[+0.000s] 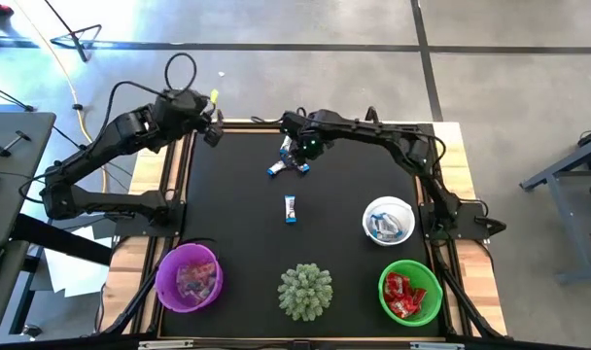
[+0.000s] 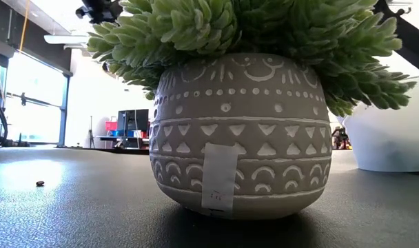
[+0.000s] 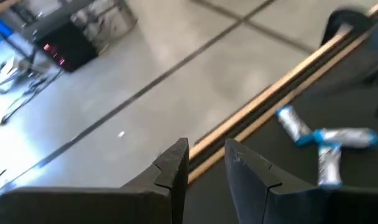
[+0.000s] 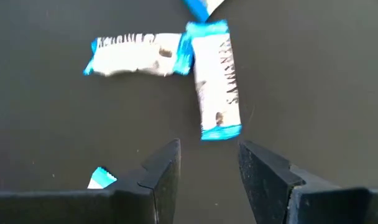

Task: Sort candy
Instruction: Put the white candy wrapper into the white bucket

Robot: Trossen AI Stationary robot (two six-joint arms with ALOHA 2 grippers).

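A small cluster of blue-and-white wrapped candy [image 1: 286, 165] lies on the black mat near its far edge. One more such candy [image 1: 291, 208] lies alone at mid-table. My right gripper [image 1: 301, 154] hovers open just over the cluster. In the right wrist view its fingers [image 4: 207, 158] point down, with two candies [image 4: 217, 81] [image 4: 139, 55] lying beyond the fingertips and nothing between them. My left gripper [image 1: 214, 132] stands open over the mat's far left corner, empty. In the left wrist view [image 3: 207, 158] the cluster [image 3: 322, 140] shows farther off.
Along the near edge stand a purple bowl [image 1: 189, 277] with pinkish candy, a spiky pale-green plant in a patterned pot [image 1: 305, 292] and a green bowl [image 1: 409, 292] with red candy. A white bowl [image 1: 388, 221] at the right holds blue-and-white candy. A wooden rim [image 3: 270, 99] borders the mat.
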